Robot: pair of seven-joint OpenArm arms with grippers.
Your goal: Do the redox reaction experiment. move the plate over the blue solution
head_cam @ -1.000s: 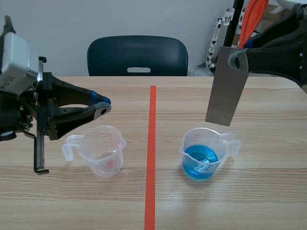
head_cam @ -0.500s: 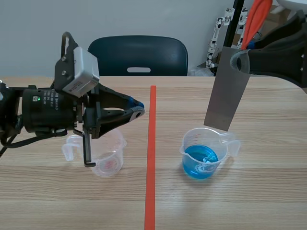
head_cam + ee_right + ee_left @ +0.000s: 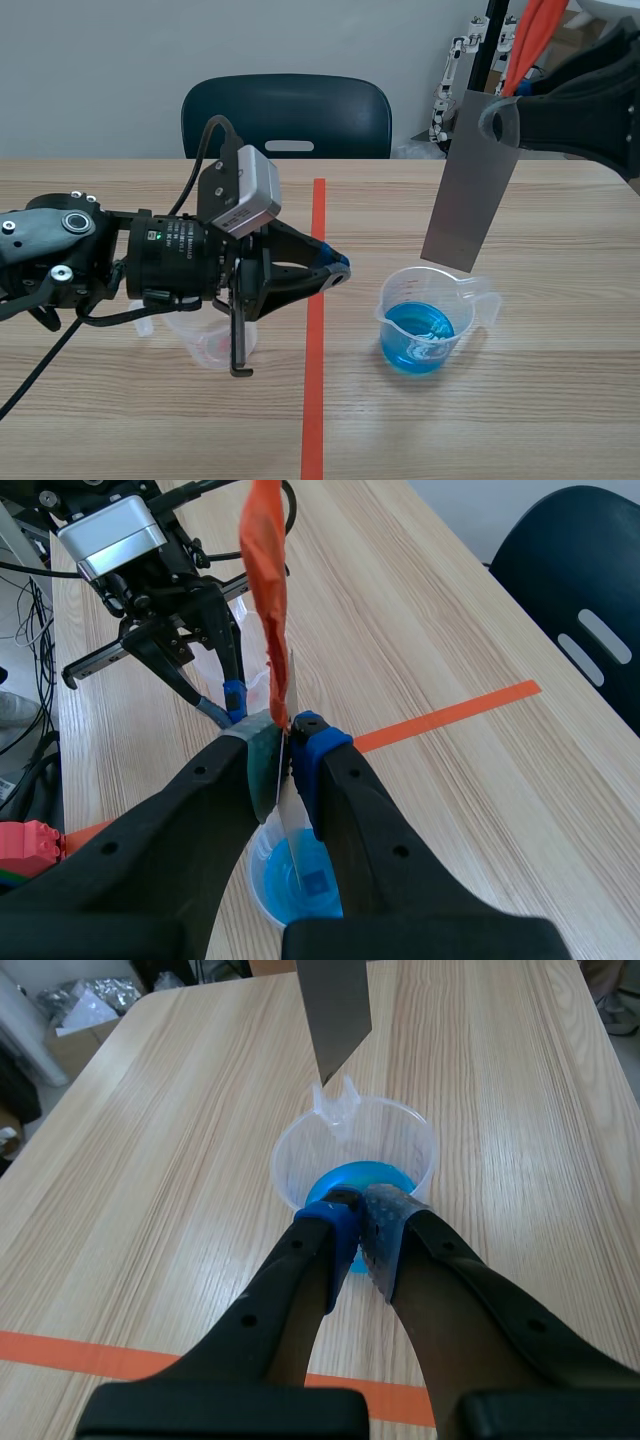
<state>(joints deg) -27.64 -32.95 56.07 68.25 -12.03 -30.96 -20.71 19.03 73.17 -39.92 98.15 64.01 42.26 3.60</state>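
Grey metal plate [image 3: 468,185] clamped in R tool [image 3: 287,745] above blue-soln cup [image 3: 430,320]; L tool [image 3: 360,1205] closed.

A light wood-grain table [image 3: 560,400] is seen, divided near to far by an orange-red tape line [image 3: 314,400]. Right of the line, a clear measuring cup [image 3: 466,306] holding blue solution [image 3: 415,335] is set on it. Left of the line, a second clear cup [image 3: 210,350] is stood, partly hidden.

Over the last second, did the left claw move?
Yes. In the scene view the left claw went from well left of the orange-red tape line to just past it, tips shut, nearer the blue solution beaker.
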